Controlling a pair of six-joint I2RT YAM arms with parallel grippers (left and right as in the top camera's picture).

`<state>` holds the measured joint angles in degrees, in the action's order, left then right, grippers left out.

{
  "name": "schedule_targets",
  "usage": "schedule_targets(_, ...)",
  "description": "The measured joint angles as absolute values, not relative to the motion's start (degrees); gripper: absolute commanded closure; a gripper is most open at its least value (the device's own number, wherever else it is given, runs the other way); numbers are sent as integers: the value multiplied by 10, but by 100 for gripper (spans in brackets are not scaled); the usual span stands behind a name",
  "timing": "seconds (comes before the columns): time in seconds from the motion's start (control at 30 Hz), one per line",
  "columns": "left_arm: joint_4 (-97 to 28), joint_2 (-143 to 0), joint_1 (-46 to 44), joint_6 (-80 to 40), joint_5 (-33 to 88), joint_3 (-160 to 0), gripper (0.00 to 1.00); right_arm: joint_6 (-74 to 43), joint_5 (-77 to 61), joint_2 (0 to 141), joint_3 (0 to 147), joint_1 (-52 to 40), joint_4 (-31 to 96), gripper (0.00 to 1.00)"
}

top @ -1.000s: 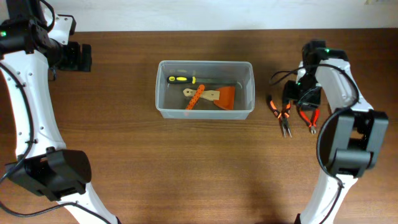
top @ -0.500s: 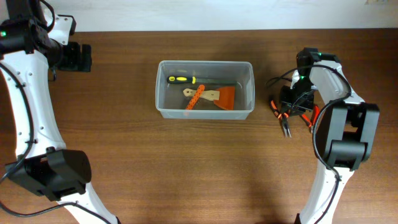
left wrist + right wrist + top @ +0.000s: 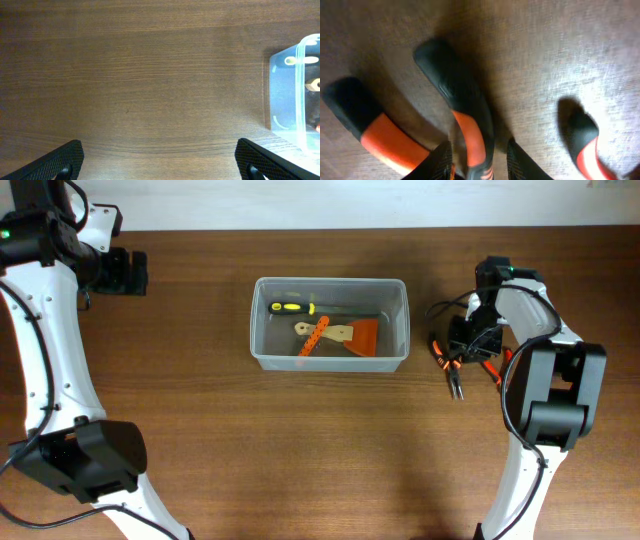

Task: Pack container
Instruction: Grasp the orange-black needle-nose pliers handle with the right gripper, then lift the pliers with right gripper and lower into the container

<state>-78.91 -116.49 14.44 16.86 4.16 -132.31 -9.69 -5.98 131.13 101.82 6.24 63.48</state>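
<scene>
The container (image 3: 330, 363), a clear bin, stands mid-table with a yellow-handled screwdriver (image 3: 290, 307), an orange scraper (image 3: 362, 338) and an orange-handled tool (image 3: 315, 337) inside. Right of it lie two orange-and-black pliers. My right gripper (image 3: 466, 345) is down over the left pliers (image 3: 452, 372). In the right wrist view the fingers (image 3: 442, 160) straddle one handle (image 3: 470, 130) of those pliers, a sliver of table showing on each side. My left gripper (image 3: 140, 272) hangs wide open at the far left, holding nothing, and its view catches the container's end (image 3: 295, 90).
The second pliers (image 3: 497, 370) lie just right of the first, one handle showing in the right wrist view (image 3: 585, 142). The right arm's black cable (image 3: 445, 305) loops over the table behind the pliers. Bare wood lies between the left gripper and the bin.
My right gripper has come down and shifted left onto the left pliers, which have been nudged slightly left. Its jaws narrowed around the handle. The left arm has not moved.
</scene>
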Motion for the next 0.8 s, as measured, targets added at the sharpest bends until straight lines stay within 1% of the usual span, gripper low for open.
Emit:
schedule_targets(0.07,-789,-1165,144,169,42,-1323,1,-86,-59,1311,1018,62,623,67)
schedule_targets(0.13,-789,-1165,144,169,41,-1323,1,-78,-56,1311,1017,62,618,78)
schedule_targets(0.17,-789,-1165,144,169,41,-1323,1,-74,-55,1310,1015,62,615,80)
schedule_targets(0.23,-789,-1165,144,169,41,-1323,1,-73,-54,1307,1009,62,609,82)
schedule_targets(0.37,-789,-1165,144,169,42,-1323,1,-67,-53,1303,1002,63,606,89)
schedule_targets(0.8,-789,-1165,144,169,42,-1323,1,-68,-54,1302,1003,63,665,94)
